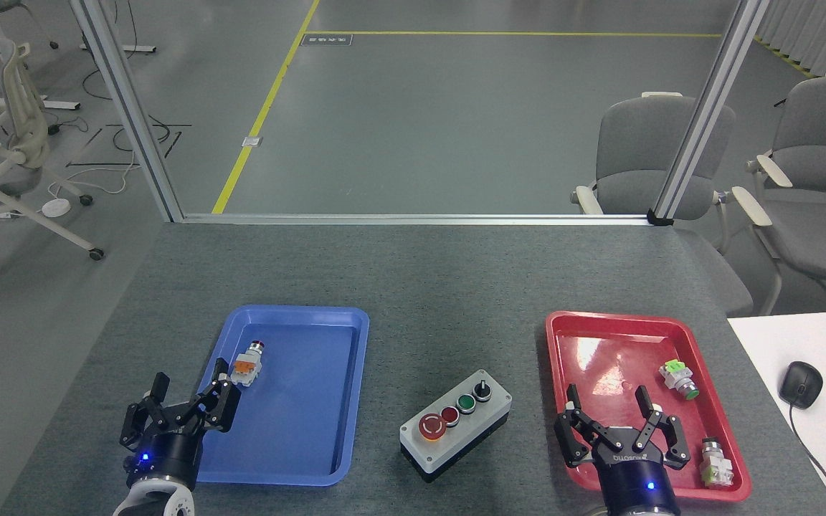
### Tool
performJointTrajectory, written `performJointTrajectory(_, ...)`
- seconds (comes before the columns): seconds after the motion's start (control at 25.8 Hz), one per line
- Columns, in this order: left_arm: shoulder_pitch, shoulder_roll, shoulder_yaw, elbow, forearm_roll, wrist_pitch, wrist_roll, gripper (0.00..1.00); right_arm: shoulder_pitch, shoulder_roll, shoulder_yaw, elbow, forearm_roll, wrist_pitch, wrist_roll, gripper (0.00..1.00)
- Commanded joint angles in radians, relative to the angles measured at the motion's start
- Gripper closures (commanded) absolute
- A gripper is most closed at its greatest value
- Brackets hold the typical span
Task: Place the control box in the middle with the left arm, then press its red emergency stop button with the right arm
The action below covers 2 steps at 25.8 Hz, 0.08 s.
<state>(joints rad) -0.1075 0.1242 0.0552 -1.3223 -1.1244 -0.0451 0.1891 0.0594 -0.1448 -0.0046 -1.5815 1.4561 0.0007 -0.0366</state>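
The control box (456,424), light grey on a black base, lies at an angle on the dark grey tabletop (427,287) between the two trays. Its red emergency stop button (432,426) is at the near left end, beside a smaller red button, a green button and a black knob. My left gripper (185,395) stands open at the blue tray's near left corner, holding nothing. My right gripper (609,403) is open over the red tray's near left part, to the right of the box and apart from it.
The blue tray (291,394) holds a small white-and-orange push-button part (247,363). The red tray (642,401) holds two green-and-white parts (680,379) (715,462). A white desk with a mouse (800,383) adjoins on the right. Chairs stand beyond the table.
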Motion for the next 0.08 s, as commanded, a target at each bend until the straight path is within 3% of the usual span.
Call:
performJointTrajectory(0.0,0.0,0.0,0.0,0.0,0.0,0.001,0.0,0.01,-0.006,-0.002,0.0,0.0,-0.002,-0.002,0.0,0.02)
performJointTrajectory(0.04,0.0,0.0,0.0,0.0,0.0,0.001,0.0,0.01,-0.006,-0.002,0.0,0.0,-0.002,-0.002,0.0,0.02)
